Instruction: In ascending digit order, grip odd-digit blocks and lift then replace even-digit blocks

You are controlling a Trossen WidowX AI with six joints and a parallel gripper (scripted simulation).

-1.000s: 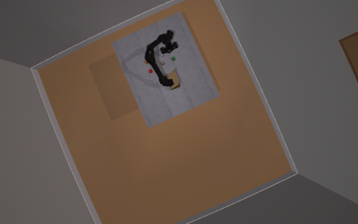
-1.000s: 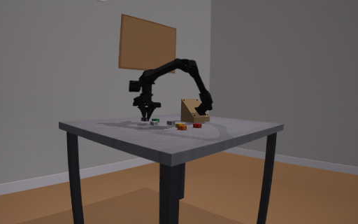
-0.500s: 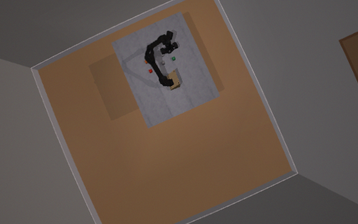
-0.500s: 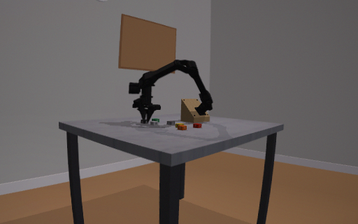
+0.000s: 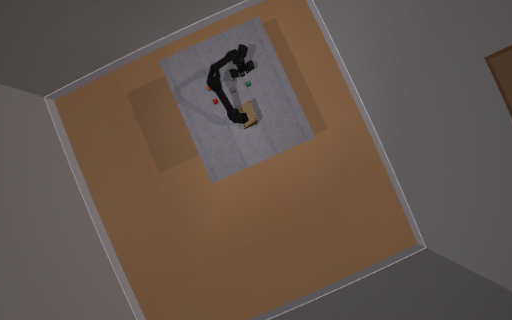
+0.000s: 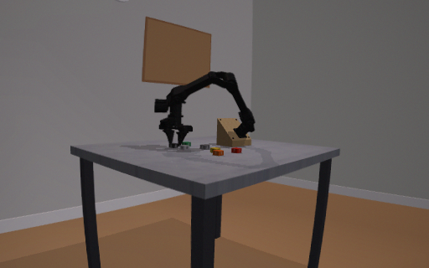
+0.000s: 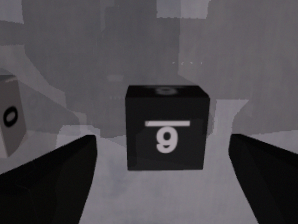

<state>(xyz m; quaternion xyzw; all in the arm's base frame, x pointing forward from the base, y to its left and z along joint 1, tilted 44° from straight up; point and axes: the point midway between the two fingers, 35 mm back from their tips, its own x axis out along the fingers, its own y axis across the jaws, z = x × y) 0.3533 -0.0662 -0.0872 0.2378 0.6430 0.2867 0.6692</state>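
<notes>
A black block (image 7: 145,150) (image 6: 173,146) stands on the table between my open fingers, with a gap on each side. Its front shows a light digit shaped like a 9 with a bar above it, which is an underlined 6 upside down. My gripper (image 7: 164,144) (image 6: 176,144) is low around it. A whitish block (image 7: 14,134) (image 6: 184,147) showing 0 stands to its left in the wrist view. Green (image 6: 186,143) (image 5: 248,84), grey (image 6: 204,146) (image 5: 233,90), yellow (image 6: 214,149), orange (image 6: 218,153) (image 5: 209,88) and red (image 6: 236,150) (image 5: 215,101) blocks lie farther off, digits unreadable.
The grey table (image 5: 282,120) (image 6: 144,159) carries a tan wedge-shaped box (image 6: 224,134) (image 5: 250,117) by the arm's base. The arm arches over the blocks and hides the yellow one in the top view.
</notes>
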